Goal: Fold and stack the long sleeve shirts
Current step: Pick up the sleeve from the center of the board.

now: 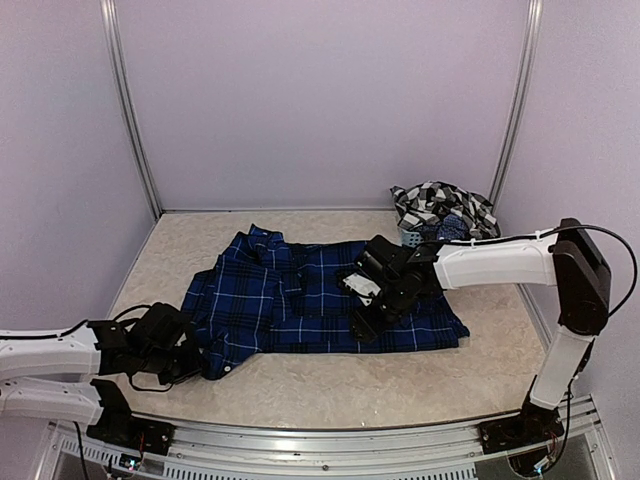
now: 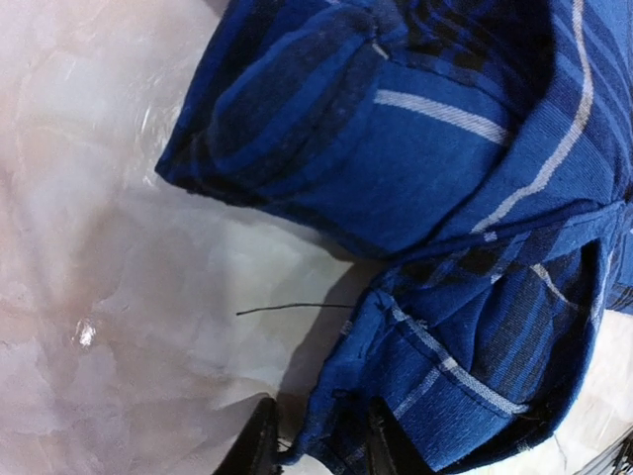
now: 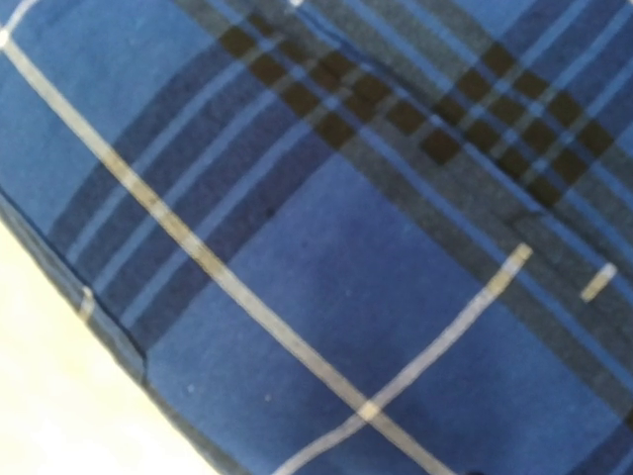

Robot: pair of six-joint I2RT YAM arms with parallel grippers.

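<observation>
The navy shirt (image 1: 300,300) is spread across the middle of the pale, marbled counter (image 1: 350,385), lying flat on its right half and rumpled into folds on its left. Its cloth is patterned in bright blue squares, crossed by broad darker bands and thin white grid lines. Where the dark bands cross, small black checks are formed, as is seen in the right wrist view. At the near-left corner the fabric is bunched into thick rolled edges, and a loose thread (image 2: 292,309) is seen lying over the counter beside them.

The black-and-white checked shirt (image 1: 445,208) is heaped at the far right of the counter, piled over a small grey-blue basket (image 1: 408,237).

The left hand (image 1: 198,358) is held low at the shirt's near-left corner. Its fingers (image 2: 259,447) are drawn close on either side of a bunched hem, which lies between them and is not yet gripped.

The right hand (image 1: 363,322) is set down over the flat right half of the navy shirt. Its fingers are not shown by its own camera, which is filled with plaid cloth, and from above they are lost against the dark fabric. It is partly open, but whether anything is held cannot be told.
</observation>
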